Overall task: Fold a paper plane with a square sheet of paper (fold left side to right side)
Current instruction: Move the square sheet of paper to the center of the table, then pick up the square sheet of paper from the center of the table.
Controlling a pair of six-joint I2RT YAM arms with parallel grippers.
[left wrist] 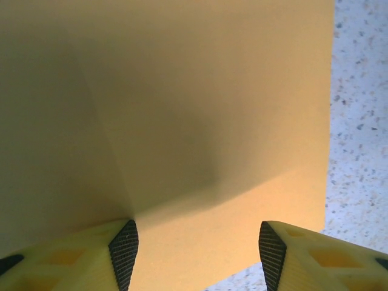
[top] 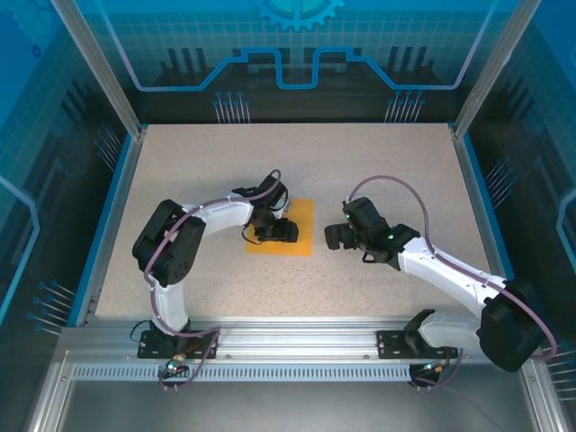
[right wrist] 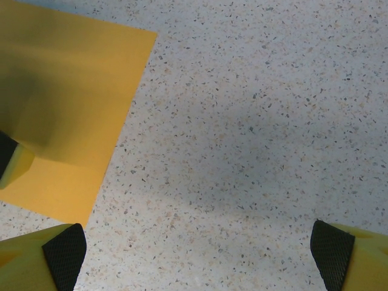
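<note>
paper: orange sheet of paper [top: 304, 220] is laid mid-surface [top: 378, 171] | left end effector [top: 274, 233]: jaws are held partly apart, tips set on the sheet's middle part | right end effector [right wrist: 197, 254]: held wide open over bare surface just right of sheet

top cam: left gripper [top: 277, 232] covers left part of square sheet of paper [top: 304, 216]. wrist cams: sheet cut off at pic edges.
</note>
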